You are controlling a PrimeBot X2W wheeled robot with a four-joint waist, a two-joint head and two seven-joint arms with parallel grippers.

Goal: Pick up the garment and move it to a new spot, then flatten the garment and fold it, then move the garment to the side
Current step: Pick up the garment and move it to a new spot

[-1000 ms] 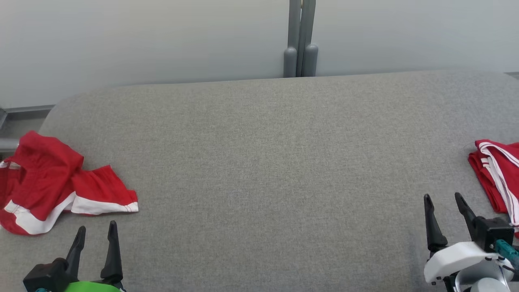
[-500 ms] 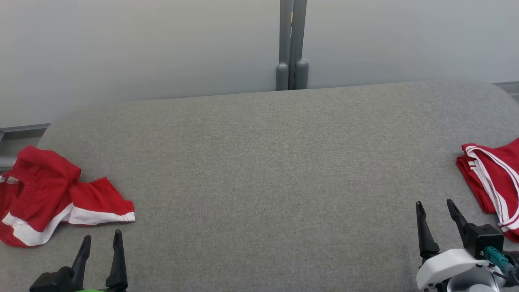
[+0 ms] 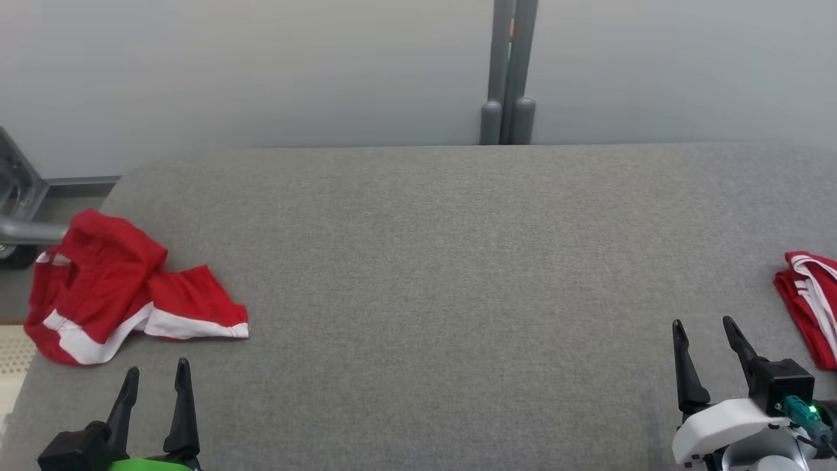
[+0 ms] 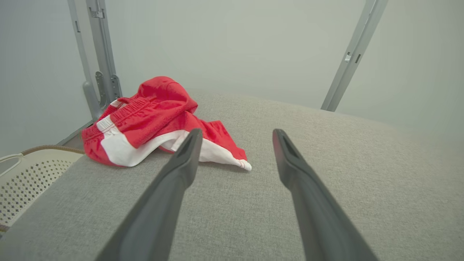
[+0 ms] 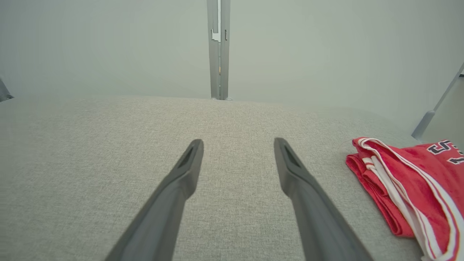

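Observation:
A crumpled red garment (image 3: 111,281) with white hems lies at the left end of the grey padded table (image 3: 444,261). My left gripper (image 3: 158,366) stands open just in front of it, a short way off and holding nothing. In the left wrist view the garment (image 4: 152,116) sits ahead and to the left of the left gripper (image 4: 237,131), apart from the fingertips. My right gripper (image 3: 702,320) is open over bare table at the lower right; its own view shows the right gripper (image 5: 238,140) with nothing between the fingers.
A folded red garment with white stripes (image 3: 807,301) lies at the table's right edge, to the right of the right gripper; it is the same folded garment (image 5: 409,181) in the right wrist view. A grey post (image 3: 509,72) rises behind the table. A perforated white basket (image 4: 25,177) sits beyond the left end.
The head camera has turned, so the whole picture has shifted to the right. Both garments lie as before and both grippers stay open.

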